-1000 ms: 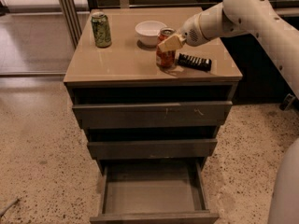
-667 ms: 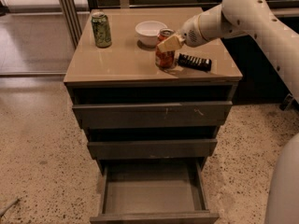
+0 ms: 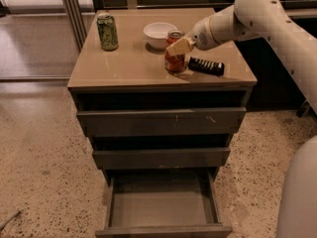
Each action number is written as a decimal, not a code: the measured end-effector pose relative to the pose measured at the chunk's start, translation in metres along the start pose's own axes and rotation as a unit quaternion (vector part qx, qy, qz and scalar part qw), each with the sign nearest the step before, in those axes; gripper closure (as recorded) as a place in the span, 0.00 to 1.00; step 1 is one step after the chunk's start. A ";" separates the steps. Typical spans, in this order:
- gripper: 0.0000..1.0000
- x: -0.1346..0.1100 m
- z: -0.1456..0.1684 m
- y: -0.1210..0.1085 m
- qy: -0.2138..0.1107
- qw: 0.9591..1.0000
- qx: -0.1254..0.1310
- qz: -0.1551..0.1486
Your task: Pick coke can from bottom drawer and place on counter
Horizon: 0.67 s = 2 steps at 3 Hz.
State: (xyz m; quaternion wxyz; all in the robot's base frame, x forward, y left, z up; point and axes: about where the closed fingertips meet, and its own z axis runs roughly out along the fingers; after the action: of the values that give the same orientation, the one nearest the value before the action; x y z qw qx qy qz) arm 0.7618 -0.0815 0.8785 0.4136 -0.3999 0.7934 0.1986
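Observation:
The coke can (image 3: 173, 62) stands upright on the counter (image 3: 129, 66), right of centre, just in front of a white bowl. My gripper (image 3: 180, 46) reaches in from the right at the can's upper part, with one tan finger (image 3: 178, 47) lying across the can's front near its top. It is opening around the can, and the far finger is hidden behind it. The bottom drawer (image 3: 161, 207) is pulled open below, and its grey tray holds nothing.
A taller green can (image 3: 107, 31) stands at the counter's back left. A white bowl (image 3: 159, 33) sits behind the coke can. A black remote-like object (image 3: 206, 66) lies to the can's right. The two upper drawers (image 3: 161, 123) are closed. My white arm (image 3: 277, 29) spans the right side.

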 end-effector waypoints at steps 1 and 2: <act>0.59 0.000 0.000 0.000 0.000 1.000 0.000 0.000; 0.36 0.000 0.000 0.000 0.000 1.000 0.000 0.000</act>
State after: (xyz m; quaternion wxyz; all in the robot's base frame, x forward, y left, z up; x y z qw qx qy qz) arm 0.7618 -0.0814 0.8784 0.4135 -0.4000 0.7934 0.1987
